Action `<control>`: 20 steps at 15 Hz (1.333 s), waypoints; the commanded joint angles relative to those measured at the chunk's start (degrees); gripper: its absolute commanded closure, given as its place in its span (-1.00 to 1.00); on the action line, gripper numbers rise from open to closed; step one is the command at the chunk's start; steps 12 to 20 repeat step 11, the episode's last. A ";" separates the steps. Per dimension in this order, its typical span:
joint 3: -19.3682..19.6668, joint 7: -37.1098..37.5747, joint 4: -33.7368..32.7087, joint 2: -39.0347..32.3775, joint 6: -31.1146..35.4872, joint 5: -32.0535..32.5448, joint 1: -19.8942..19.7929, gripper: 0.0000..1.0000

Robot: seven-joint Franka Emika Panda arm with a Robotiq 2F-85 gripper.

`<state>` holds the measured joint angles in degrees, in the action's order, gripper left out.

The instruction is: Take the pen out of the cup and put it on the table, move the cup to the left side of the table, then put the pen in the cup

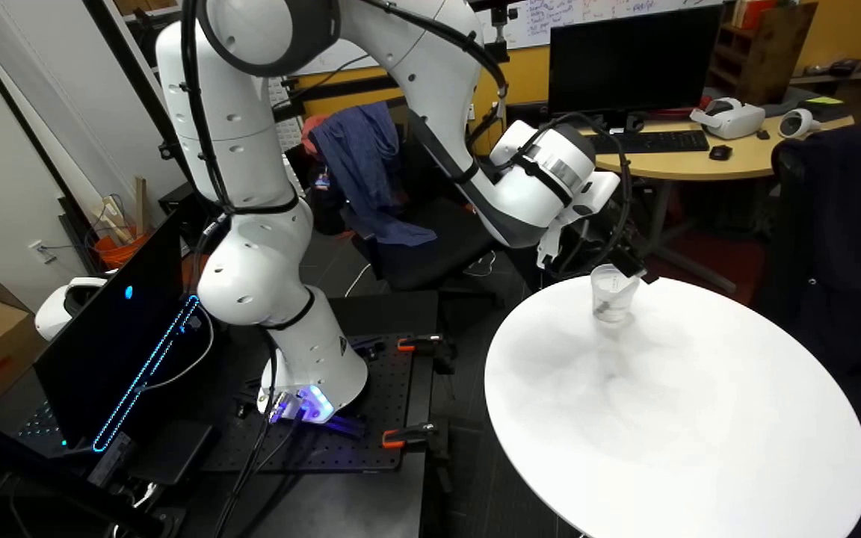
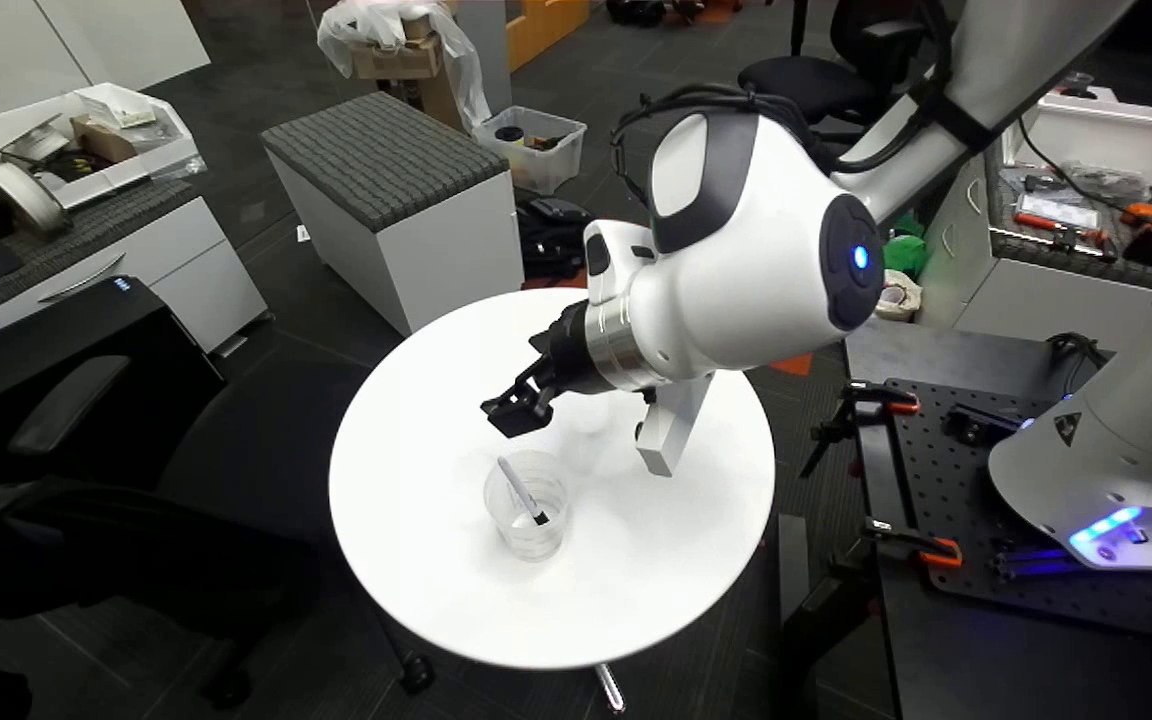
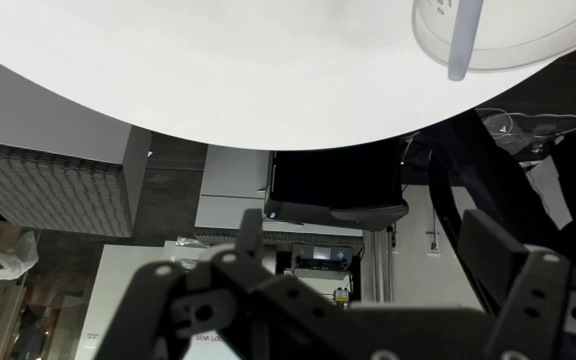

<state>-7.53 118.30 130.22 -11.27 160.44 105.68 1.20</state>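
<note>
The clear cup [image 2: 539, 545] stands upright on the round white table [image 2: 406, 470], near the table's rim. Inside it leans the pen [image 2: 516, 482], pale with a dark lower end, its top sticking out past the cup's rim. In the wrist view the pen [image 3: 464, 42] and part of the cup [image 3: 523, 59] show at the upper right. My gripper [image 3: 368, 240] is open, its fingers wide apart with nothing between them. In an exterior view the gripper [image 2: 516, 408] hangs tilted above the table, close to the cup but apart from it. In an exterior view it partly overlaps the cup [image 1: 613, 293].
A black chair [image 2: 236, 440] stands close beside the table. Beyond it are a grey-topped cabinet [image 2: 386, 150] and a tan desk [image 1: 670, 158] with a monitor. The arm's base sits on a dark bench [image 1: 400, 515] with orange-tipped clamps along its edge.
</note>
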 commanded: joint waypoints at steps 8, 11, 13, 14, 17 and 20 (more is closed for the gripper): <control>0.48 0.17 0.13 0.49 0.97 -0.03 -1.69 -1.00; 0.48 0.17 0.12 0.28 0.96 -0.03 -1.68 -1.00; 0.48 0.17 0.12 0.28 0.96 -0.03 -1.68 -1.00; 0.48 0.17 0.12 0.28 0.96 -0.03 -1.68 -1.00; 0.48 0.17 0.12 0.28 0.96 -0.03 -1.68 -1.00; 0.48 0.17 0.12 0.28 0.96 -0.03 -1.68 -1.00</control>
